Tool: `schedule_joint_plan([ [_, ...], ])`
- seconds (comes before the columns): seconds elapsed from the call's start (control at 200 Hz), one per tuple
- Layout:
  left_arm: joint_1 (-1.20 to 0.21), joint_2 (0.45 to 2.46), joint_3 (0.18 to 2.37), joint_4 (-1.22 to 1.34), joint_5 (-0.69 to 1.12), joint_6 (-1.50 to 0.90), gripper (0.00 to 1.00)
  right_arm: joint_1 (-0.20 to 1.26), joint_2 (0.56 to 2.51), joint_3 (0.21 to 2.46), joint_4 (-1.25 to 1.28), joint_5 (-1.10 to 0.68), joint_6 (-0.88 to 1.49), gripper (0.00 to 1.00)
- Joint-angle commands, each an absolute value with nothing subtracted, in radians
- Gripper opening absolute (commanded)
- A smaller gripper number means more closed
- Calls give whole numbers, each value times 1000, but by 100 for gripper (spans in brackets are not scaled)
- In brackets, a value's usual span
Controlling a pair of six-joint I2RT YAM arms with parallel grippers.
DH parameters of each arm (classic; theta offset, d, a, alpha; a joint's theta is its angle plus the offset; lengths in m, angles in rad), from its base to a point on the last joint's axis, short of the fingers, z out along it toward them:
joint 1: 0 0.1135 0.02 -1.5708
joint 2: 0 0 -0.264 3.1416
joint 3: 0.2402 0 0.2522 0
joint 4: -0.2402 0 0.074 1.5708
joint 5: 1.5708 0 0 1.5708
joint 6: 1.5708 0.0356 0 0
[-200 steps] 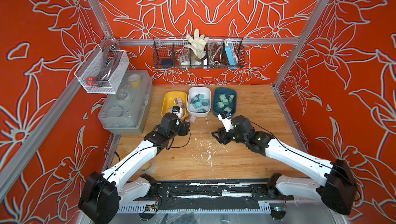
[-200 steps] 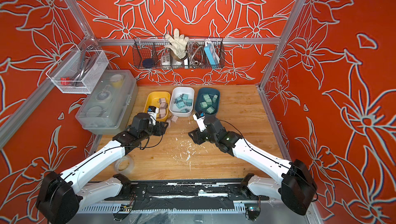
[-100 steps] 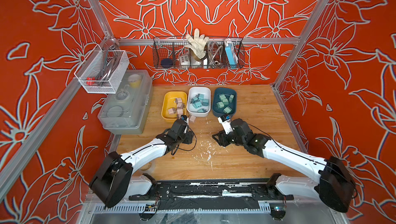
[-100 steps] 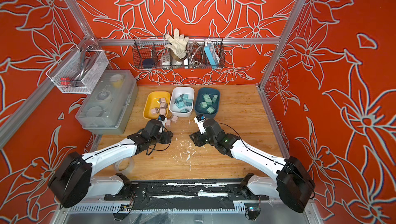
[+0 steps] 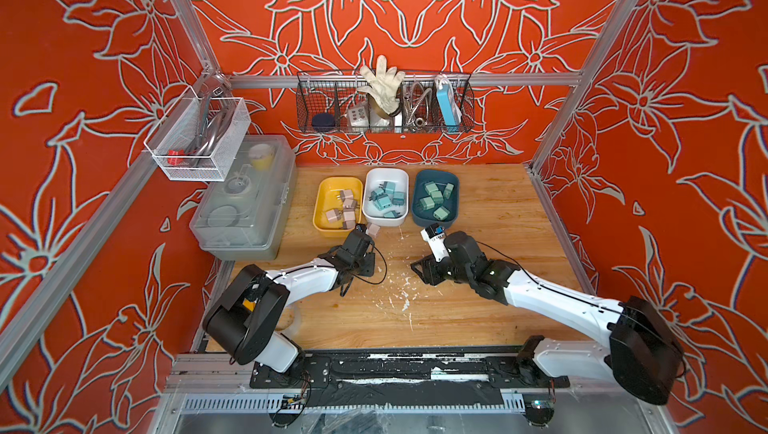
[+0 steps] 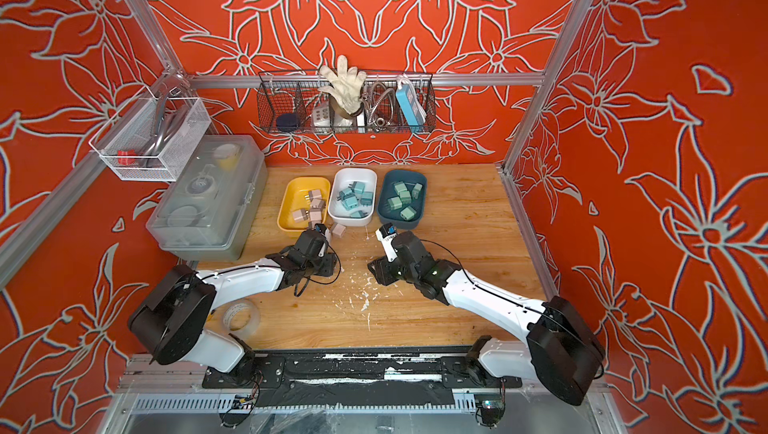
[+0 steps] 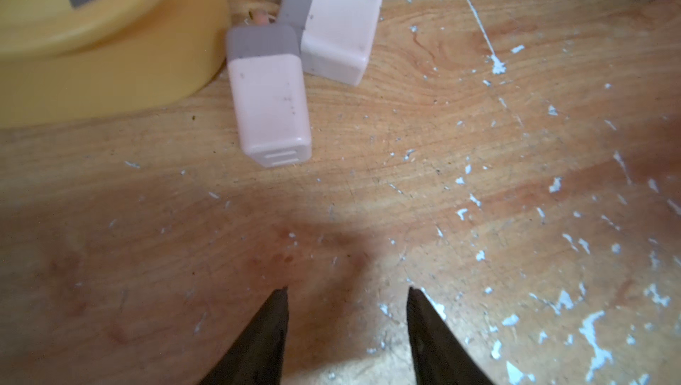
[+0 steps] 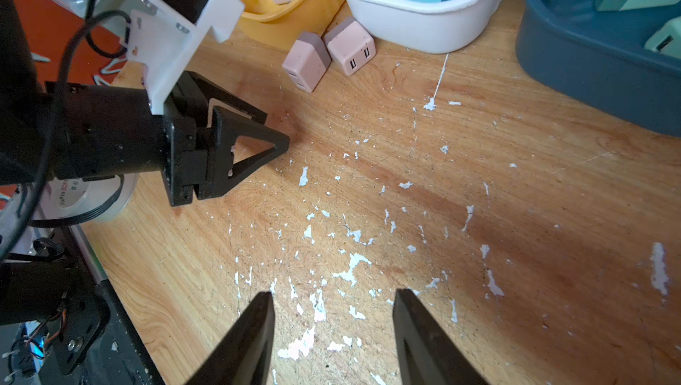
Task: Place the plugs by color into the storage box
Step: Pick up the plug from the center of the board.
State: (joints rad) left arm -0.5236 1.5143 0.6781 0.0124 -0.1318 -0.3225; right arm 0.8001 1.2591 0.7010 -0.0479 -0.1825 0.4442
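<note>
Two pale pink plugs (image 7: 269, 107) (image 7: 335, 33) lie touching on the wooden table, just off the yellow bin (image 5: 322, 203) and the white bin (image 5: 385, 171) of the storage box. In both top views only one of them shows (image 5: 373, 229) (image 6: 338, 229). Pink plugs fill the yellow bin, light blue ones the white bin, mint green ones the dark blue bin (image 5: 436, 172). My left gripper (image 7: 346, 291) is open and empty, low over the table a short way before the two pink plugs. My right gripper (image 8: 333, 293) is open and empty over bare wood, facing the left gripper (image 8: 276, 129).
A clear lidded box (image 5: 245, 195) stands along the left wall. A tape roll (image 6: 241, 317) lies near the left arm's base. Wire baskets (image 5: 384, 104) (image 5: 199, 137) hang on the back and left walls. White paint flecks (image 8: 353, 265) mark the table's middle.
My left gripper has drawn back from the yellow bin's front edge and come down toward the table, its jaws narrower than before. The right arm has barely moved.
</note>
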Motion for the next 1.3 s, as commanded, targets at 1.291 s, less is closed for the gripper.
schedule_joint_plan([
  [1.291,-425,1686,863,43,-175,-281,33,808,1393,803,-64,-157,377,57],
])
